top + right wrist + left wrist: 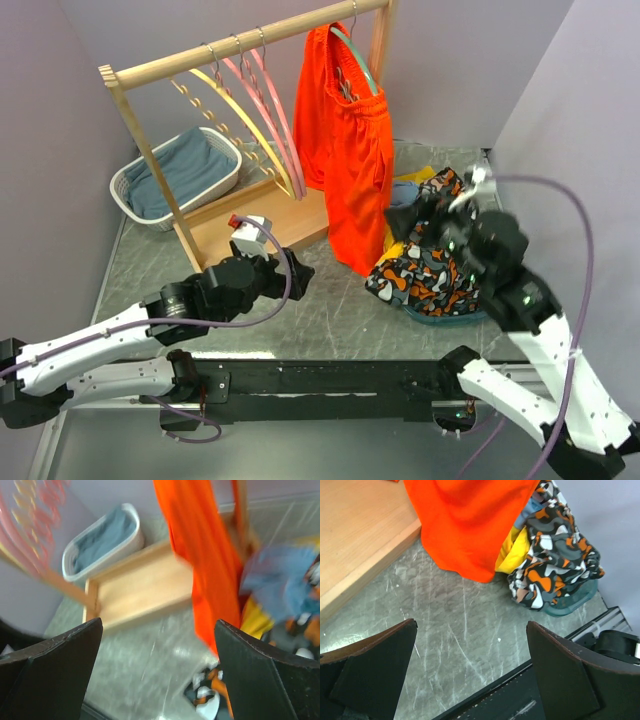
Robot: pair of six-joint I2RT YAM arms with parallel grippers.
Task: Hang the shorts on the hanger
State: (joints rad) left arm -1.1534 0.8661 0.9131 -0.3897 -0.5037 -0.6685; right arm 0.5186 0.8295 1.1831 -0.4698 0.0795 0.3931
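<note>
The orange-red shorts (345, 150) hang over the pale mint-green hanger (362, 62), which hangs from the wooden rail at its right end. The shorts reach down close to the grey table. They also show in the left wrist view (470, 520) and, blurred, in the right wrist view (202, 565). My left gripper (296, 275) is open and empty, well above the table, left of the shorts' hem. My right gripper (415, 215) is open and empty, just right of the shorts above the patterned garment.
The wooden rack (250, 40) holds a yellow hanger (245, 115) and pink hangers (270, 100). A white basket (175, 175) with light blue cloth sits back left. A teal bin (445, 300) with the patterned garment (430, 265), yellow and blue cloth stands at right.
</note>
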